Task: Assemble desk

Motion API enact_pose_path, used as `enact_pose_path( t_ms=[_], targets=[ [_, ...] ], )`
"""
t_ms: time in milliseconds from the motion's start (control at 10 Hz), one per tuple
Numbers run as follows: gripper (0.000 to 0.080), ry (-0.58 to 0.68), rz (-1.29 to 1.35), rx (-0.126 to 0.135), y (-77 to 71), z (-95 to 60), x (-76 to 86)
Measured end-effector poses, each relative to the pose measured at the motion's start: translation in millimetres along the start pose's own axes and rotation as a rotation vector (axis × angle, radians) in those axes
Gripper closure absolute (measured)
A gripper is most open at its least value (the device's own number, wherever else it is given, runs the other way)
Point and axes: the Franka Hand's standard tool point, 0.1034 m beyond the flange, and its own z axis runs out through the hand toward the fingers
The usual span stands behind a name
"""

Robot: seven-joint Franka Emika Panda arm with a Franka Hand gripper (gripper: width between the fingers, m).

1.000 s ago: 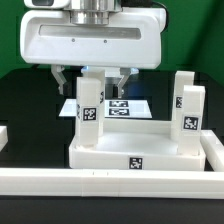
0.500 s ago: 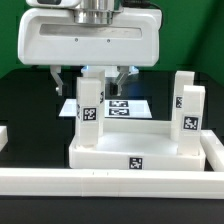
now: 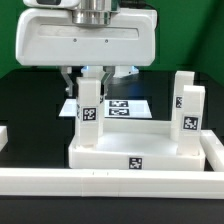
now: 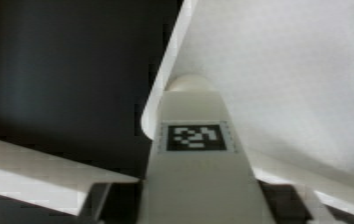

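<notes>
Gripping leg block (image 3: 88,108) | fingers (image 3: 72,84) closing on it | standing upright on desk top (image 3: 130,152)

One desk top (image 3: 110,150) is showing in the exterior view. Four leg blocks are standing there: two (image 3: 88,110) on the exterior view's left and two (image 3: 187,92) (image 3: 186,126) on its right. One black-and-white tag is showing on each of these five parts, making five tags. One marker board (image 3: 128,106) is lying on the one table (image 3: 30,110), with at least two tags showing. Three rail stretches (image 3: 110,181) (image 3: 213,150) (image 3: 3,135) are showing. One gripper (image 3: 88,80) is hanging above. The wrist view is showing one leg block (image 4: 195,140) carrying one tag.
</notes>
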Motion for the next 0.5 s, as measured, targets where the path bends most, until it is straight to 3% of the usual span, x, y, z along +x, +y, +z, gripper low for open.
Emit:
enact_pose_path(
  t_ms=[500],
  targets=[
    [0.0511,0.0,0.314,0.007,0.3,0.3,-0.6]
  ],
)
